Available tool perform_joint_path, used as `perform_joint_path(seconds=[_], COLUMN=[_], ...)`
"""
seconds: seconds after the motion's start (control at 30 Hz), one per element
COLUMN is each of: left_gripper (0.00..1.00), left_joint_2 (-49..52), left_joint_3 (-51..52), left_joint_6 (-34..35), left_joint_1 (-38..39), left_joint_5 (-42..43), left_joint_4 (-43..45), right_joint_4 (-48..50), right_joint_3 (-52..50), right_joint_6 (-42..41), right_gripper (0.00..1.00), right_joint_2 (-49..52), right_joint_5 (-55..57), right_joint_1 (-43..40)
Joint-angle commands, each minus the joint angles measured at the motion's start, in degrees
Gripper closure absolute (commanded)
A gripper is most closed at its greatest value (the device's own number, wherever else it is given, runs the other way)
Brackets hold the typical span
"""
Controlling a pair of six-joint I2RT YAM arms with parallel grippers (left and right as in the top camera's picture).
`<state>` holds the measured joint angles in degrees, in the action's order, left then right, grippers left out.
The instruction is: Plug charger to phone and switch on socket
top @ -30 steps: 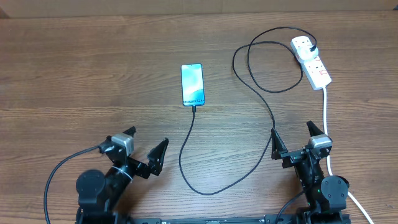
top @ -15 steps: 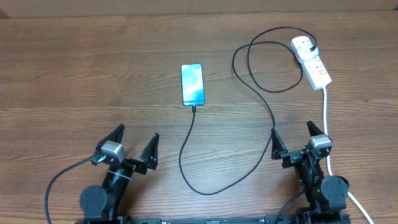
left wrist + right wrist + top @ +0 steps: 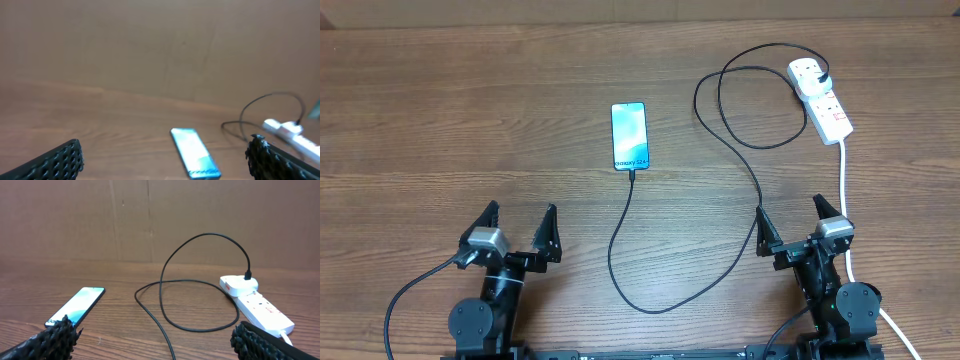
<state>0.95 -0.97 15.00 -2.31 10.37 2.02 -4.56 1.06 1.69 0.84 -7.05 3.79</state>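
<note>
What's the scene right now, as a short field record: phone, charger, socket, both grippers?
phone: flat on the table, screen up and lit
charger: connector tip meets the phone's near end and looks plugged in; plug sits in the socket's second outlet from the far end
socket: far right of the table; switch position too small to tell
left gripper: open, empty, near the front edge
right gripper: open, empty, near the front edge
left to do: confirm the switch is on
</note>
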Motion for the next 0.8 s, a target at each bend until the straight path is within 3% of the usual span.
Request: perform_joint_path(seconds=[0.0,0.2,0.5,0.77], left_gripper=[0.00,0.00,0.00,0.01], left_joint_2=[-0.8,-0.8,-0.8,-0.8], left_joint_3=[0.7,0.7,0.7,0.7], left_joint_6=[-2.2,-3.8,-13.6,-13.1], left_joint_1=[-0.4,-0.3,0.0,1.3], left_joint_5=[-3.8,-6.5,-6.3,-9.2], left_joint_4=[-3.1,-6.3,-6.4,-6.7], right_joint_4=[0.2,0.2,0.2,0.2], right_joint_3=[-0.6,-0.6,-0.6,-0.6], right_joint_6=[0.1,0.1,0.1,0.1], right_gripper=[0.00,0.00,0.00,0.00], right_joint_2=[-0.7,-0.7,-0.7,-0.7], right_joint_5=[0.4,0.4,0.4,0.4], right_joint_1=[0.3,0.3,0.3,0.3])
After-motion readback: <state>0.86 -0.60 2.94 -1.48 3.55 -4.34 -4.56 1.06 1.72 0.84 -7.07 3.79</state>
